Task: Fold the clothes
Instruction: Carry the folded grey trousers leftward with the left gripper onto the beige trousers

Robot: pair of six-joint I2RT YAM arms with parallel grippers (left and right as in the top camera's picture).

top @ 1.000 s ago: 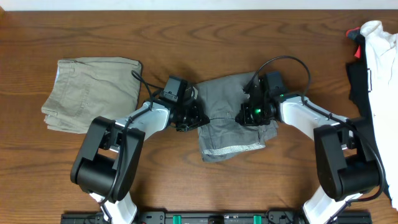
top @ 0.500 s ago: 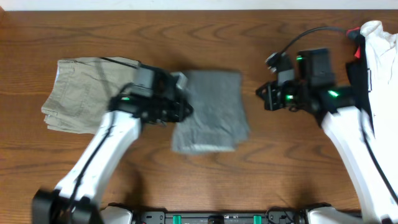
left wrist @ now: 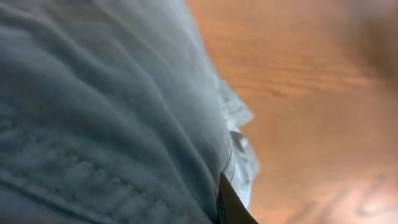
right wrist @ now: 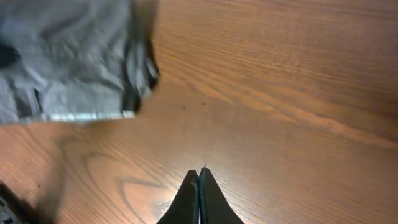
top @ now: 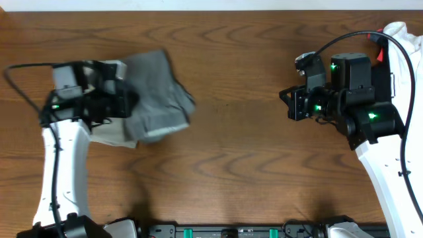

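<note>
The clothes, a folded pair of grey shorts [top: 157, 96], hang at the table's left with my left gripper [top: 127, 106] shut on their left edge. In the left wrist view the grey cloth [left wrist: 106, 106] fills the left side, with pale lining [left wrist: 239, 143] at its edge. Only one dark fingertip [left wrist: 232, 206] shows against it. My right gripper [top: 289, 106] is shut and empty, far to the right over bare wood. Its closed tips [right wrist: 200, 173] point at the table, and the grey shorts [right wrist: 68, 56] lie far off at the upper left of that view.
A pale beige pair of shorts [top: 109, 135] lies under the grey pair and my left arm, mostly hidden. A white-and-black garment [top: 404, 46] with a red bit [top: 380, 54] sits at the right edge, beside my right arm.
My left gripper has carried the grey shorts from the table's middle leftward over the beige pair. My right arm let go earlier and has drawn back to the right.
</note>
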